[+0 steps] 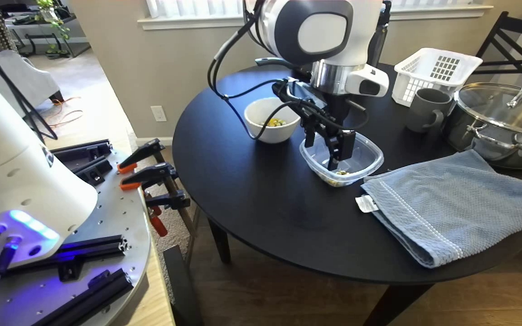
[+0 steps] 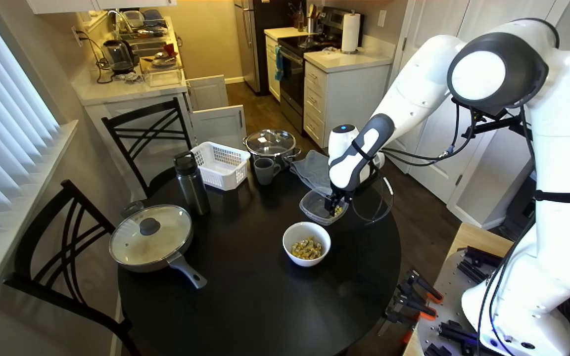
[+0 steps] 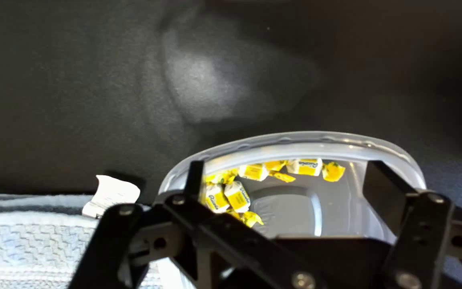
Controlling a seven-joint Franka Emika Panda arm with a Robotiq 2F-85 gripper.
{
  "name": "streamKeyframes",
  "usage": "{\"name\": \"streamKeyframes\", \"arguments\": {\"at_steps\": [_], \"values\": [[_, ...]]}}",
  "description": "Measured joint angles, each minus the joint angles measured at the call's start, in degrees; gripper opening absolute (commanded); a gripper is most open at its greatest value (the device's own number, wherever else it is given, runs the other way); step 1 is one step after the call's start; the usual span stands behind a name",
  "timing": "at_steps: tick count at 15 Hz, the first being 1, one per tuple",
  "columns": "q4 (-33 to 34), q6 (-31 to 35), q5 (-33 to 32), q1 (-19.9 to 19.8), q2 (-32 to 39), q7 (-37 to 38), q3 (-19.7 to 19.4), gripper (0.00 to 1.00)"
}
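The fingers (image 3: 383,196) stand wide apart, holding nothing, reaching down into the tub (image 3: 299,138) on the worktop (image 3: 94,80). In the wrist view, candies (image 3: 237,196) lie between them, bunched at left and strung along the tub's wall.

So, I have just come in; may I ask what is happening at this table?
A robot arm holds its end effector low at a clear plastic tub. The jaws are open, and in the wrist view yellow-wrapped candies show between them. Nothing is gripped at this moment; whether it touches anything, I cannot tell. More candies are in the white bowl near the tub, and a folded blue towel lies on the opposite side.
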Motion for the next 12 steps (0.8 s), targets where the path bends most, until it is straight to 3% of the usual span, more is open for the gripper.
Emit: {"name": "streamKeyframes", "arguments": {"at_steps": [5, 12], "values": [[-1.2, 4.0, -4.8, -0.3, 0.0, -8.4, -0.3, 1.00], [-2.7, 8.5, -5.3, -4.9, 0.5, -16.4, 3.8, 1.00]]}}
